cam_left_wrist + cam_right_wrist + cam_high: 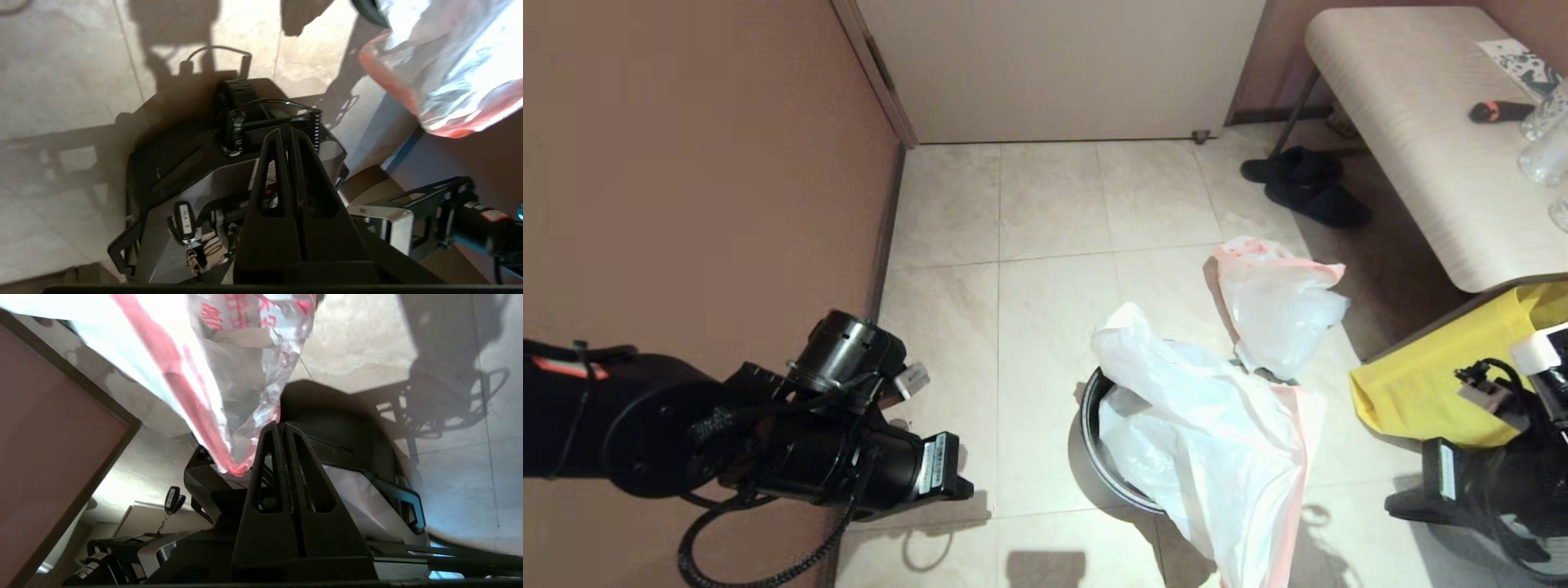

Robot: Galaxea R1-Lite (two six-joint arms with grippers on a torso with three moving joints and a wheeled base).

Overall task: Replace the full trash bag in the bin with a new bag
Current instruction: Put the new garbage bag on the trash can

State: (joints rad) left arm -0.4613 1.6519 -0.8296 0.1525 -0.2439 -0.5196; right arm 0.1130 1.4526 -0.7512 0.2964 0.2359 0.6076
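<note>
Right hand is closed and empty, off to the right of the new bag; I see the bag draped over the bin on the floor, spilling past the near rim. Left hand is closed, holding nothing, off by the wall.

Pale tiled floor under the bin, a second white bag, perhaps dark slippers.

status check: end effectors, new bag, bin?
Left end effector shut, empty. Right end effector shut, empty. New bag draped over bin. Nothing blocking.
</note>
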